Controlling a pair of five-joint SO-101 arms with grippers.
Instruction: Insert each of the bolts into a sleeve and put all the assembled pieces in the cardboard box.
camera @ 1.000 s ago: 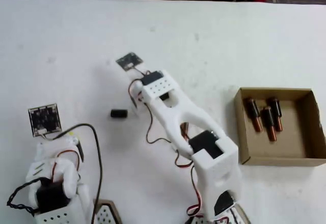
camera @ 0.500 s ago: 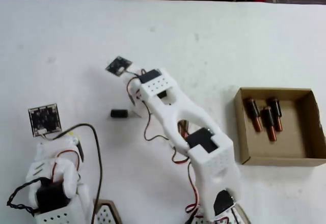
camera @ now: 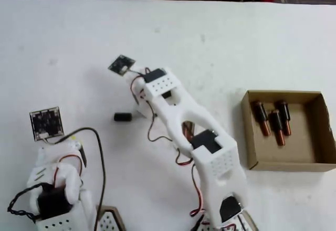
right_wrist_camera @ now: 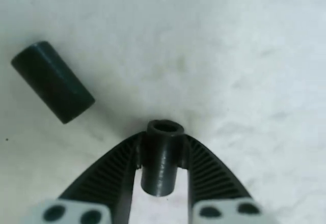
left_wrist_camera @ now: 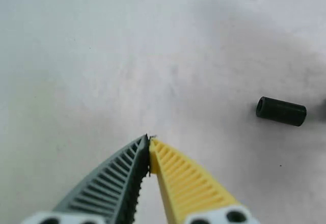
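Note:
My right gripper (right_wrist_camera: 163, 141) is shut on a short black sleeve (right_wrist_camera: 163, 158), held upright with its open bore facing the camera. A second black sleeve (right_wrist_camera: 52, 81) lies on its side on the white table just beside those fingers; it is the small dark cylinder (camera: 122, 117) left of the right arm's tip (camera: 140, 111). My left gripper (left_wrist_camera: 149, 143) is shut on nothing, low over bare table, with the loose sleeve (left_wrist_camera: 281, 111) some way off. The cardboard box (camera: 247, 131) at the right holds three assembled pieces (camera: 275, 127).
The right arm (camera: 210, 157) stretches diagonally across the table's middle, with red wires looping beside it. The left arm (camera: 58, 189) is folded at the near left corner. Small black circuit boards (camera: 45, 122) (camera: 121, 64) sit on the wrists. The far half of the table is bare.
The right arm has shifted slightly to the left, nearer the loose sleeve, and its wrist has turned. The left arm, the loose sleeve and the box are unmoved.

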